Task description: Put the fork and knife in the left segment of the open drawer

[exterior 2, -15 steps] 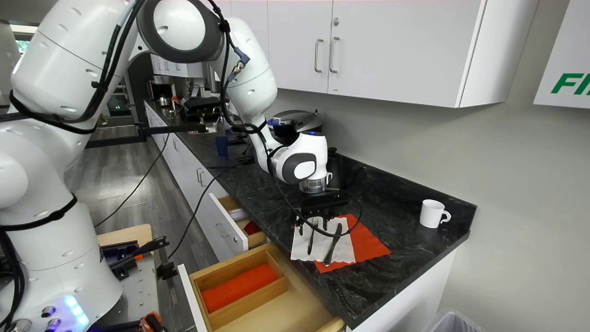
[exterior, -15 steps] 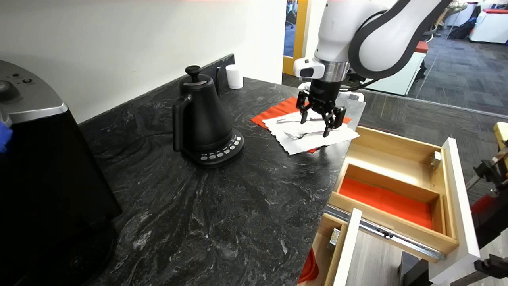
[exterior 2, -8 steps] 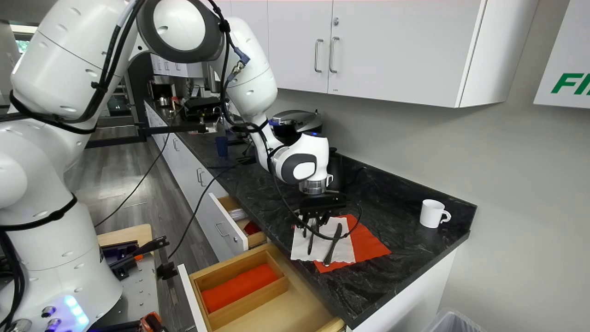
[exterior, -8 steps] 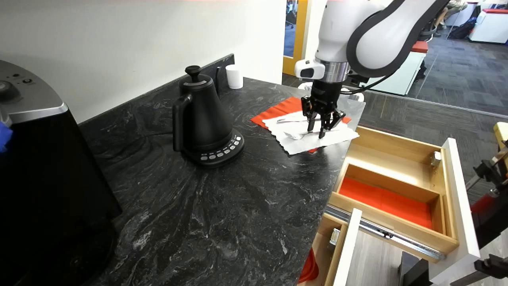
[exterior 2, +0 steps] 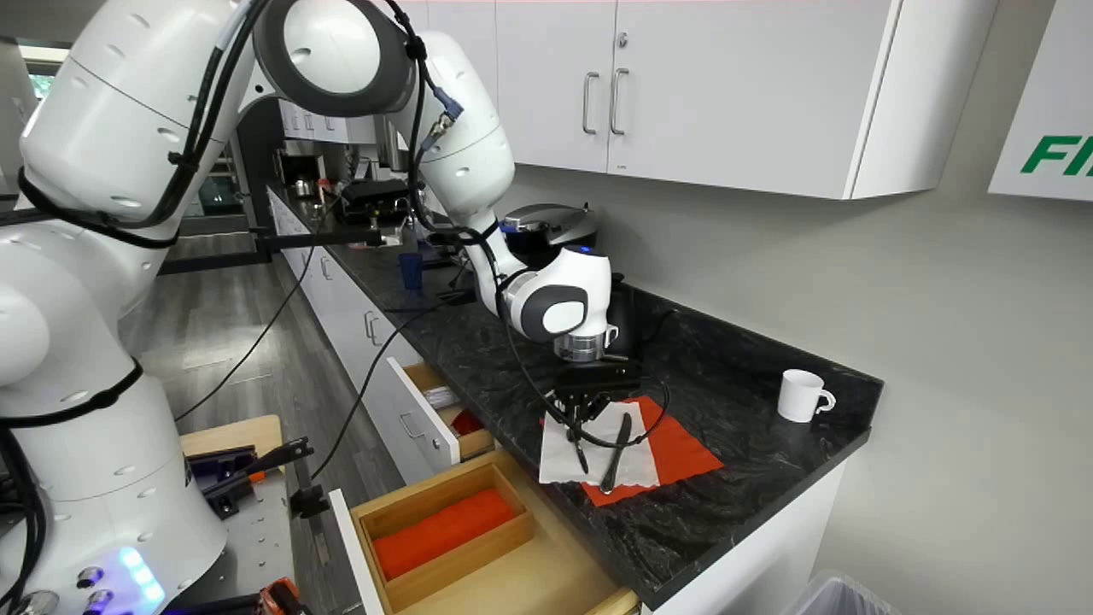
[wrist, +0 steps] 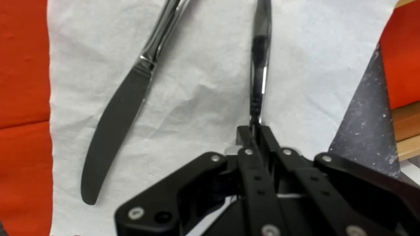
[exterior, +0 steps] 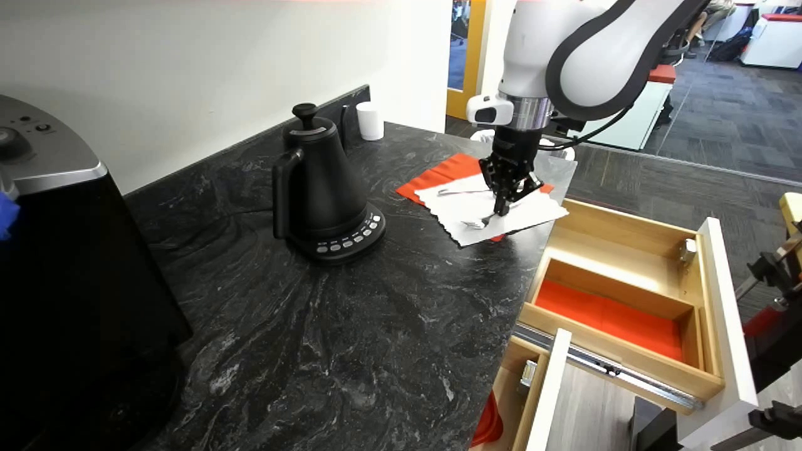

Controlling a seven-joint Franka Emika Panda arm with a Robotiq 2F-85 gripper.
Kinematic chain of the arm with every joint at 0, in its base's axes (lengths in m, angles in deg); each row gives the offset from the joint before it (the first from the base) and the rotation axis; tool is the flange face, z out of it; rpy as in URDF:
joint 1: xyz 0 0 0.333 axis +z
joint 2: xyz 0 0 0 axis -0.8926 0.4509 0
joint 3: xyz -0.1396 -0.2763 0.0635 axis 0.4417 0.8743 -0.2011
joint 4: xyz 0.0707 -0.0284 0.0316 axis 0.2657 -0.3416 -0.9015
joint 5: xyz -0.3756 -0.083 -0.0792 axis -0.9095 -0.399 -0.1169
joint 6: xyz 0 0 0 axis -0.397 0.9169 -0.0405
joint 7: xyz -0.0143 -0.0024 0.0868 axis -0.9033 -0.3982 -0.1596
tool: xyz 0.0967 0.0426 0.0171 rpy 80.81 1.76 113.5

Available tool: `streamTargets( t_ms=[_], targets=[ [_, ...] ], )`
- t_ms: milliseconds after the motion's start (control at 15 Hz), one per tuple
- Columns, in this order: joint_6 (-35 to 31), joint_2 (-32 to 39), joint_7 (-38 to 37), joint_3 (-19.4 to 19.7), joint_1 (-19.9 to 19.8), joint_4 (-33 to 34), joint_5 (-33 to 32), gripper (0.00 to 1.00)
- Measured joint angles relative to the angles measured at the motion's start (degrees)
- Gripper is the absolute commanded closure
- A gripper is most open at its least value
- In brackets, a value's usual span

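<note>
My gripper (wrist: 254, 131) is shut on the fork (wrist: 261, 59), low over the white napkin. Its two fingertips pinch the fork's narrow part, and the handle runs away from them up the wrist view. The tines of the fork (exterior: 476, 223) poke out past the fingers in an exterior view. To one side, apart from the gripper, the knife (wrist: 113, 127) lies on the same napkin. Below the counter edge, the open drawer (exterior: 730, 313) holds the left segment (exterior: 608, 319), whose red-orange floor has no cutlery on it.
A white napkin (exterior 2: 559, 465) overlaps an orange cloth (exterior 2: 683, 457) on the dark counter (exterior: 376, 313). There is also a black kettle (exterior: 322, 181) on the counter, and a white mug (exterior 2: 800, 395) by the wall. A second drawer (exterior: 551, 394) stands partly out beside the open one.
The fingers have come together from wide apart and taken hold of the fork. The fork has turned slightly and its tines shifted, and the napkin edge moved a little. The knife stays put.
</note>
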Motion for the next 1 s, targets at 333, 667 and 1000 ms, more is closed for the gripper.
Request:
streamTargets(
  t_ms=[333,667,1000],
  targets=[
    [1.29,-1.44,0.0,-0.38,-0.2,0.02,0.15,0.95],
    [8.21,-4.12,-1.34,-0.69,-0.19,-0.23,6.27,0.95],
    [8.22,-4.41,-9.64,-0.87,0.04,-1.67,13.27,0.95]
  ],
)
